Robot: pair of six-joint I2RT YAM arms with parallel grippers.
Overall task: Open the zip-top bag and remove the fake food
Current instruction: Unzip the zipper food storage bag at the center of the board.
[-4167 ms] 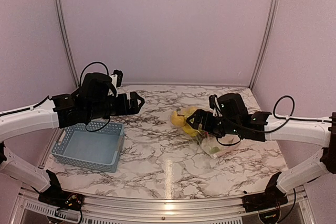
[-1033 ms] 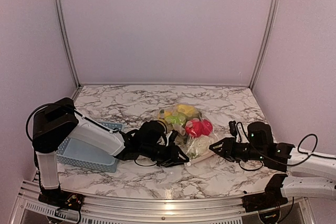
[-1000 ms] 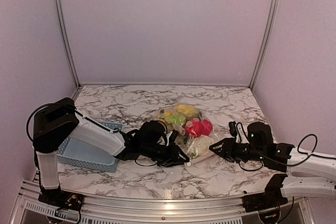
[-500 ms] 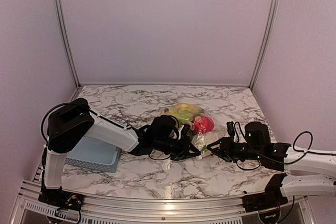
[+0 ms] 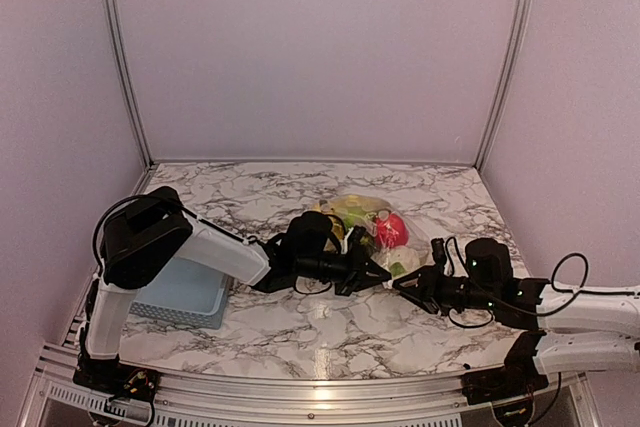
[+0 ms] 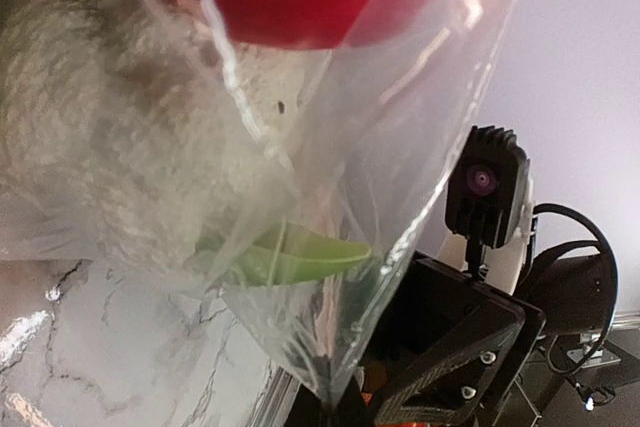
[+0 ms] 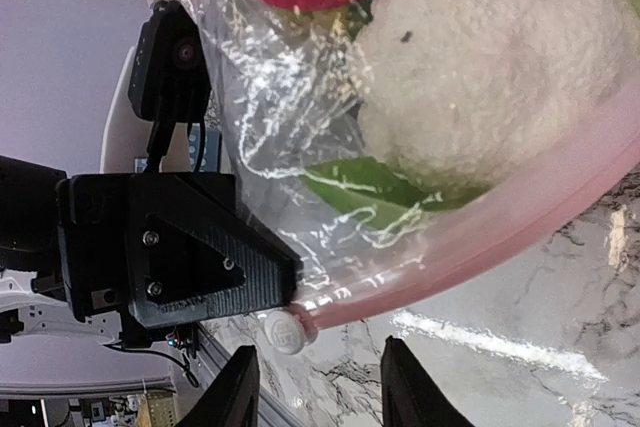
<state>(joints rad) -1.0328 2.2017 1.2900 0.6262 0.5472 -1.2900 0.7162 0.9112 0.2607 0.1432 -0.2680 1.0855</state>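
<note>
Zip-top bag lying between both hands, fake food inside, apparently sealed. Left gripper: closed on a pinch of clear film right at its tips. Right gripper: jaws well apart, holding nothing, white slider and pink zip strip just beyond them. Risks: closing short and catching only slick film, or tugging the bag out of the left pinch.
</note>
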